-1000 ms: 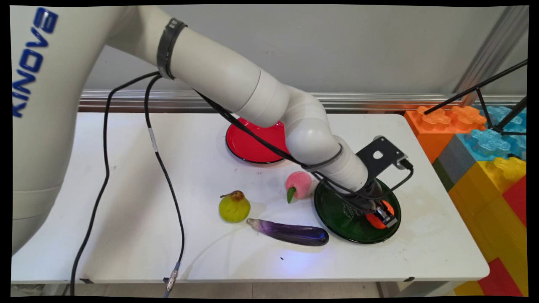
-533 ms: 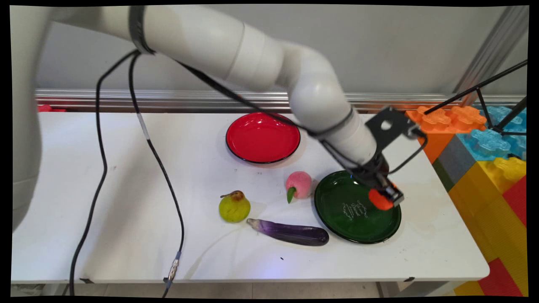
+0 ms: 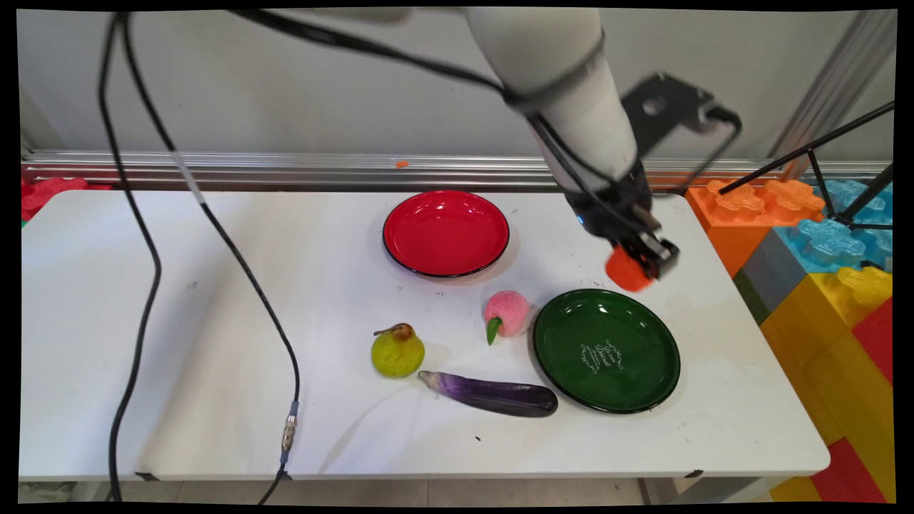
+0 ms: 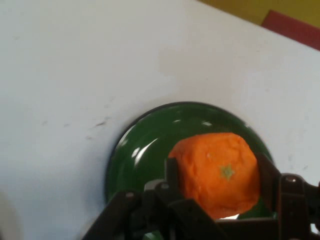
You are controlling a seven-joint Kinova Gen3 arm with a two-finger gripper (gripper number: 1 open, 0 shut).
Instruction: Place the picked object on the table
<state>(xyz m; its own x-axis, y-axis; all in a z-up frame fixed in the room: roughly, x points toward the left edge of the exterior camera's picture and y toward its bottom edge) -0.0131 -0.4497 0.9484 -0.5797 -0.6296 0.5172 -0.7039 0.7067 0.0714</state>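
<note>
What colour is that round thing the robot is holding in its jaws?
Orange, with a small green star-shaped mark on it. The fruit shows best in the hand view.

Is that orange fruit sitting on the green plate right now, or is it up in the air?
Apart. In the main view the gripper holds the orange fruit in the air above the green plate, with bare table between them.

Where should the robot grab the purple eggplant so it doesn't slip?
Probably around the thick middle of the eggplant, coming straight down from above. It lies flat on the white table, long and narrow, so closing across its short width should work best. The thin stem end tapers and looks likelier to slip. The tool is already holding the orange, so it would need to let that go first.
</note>
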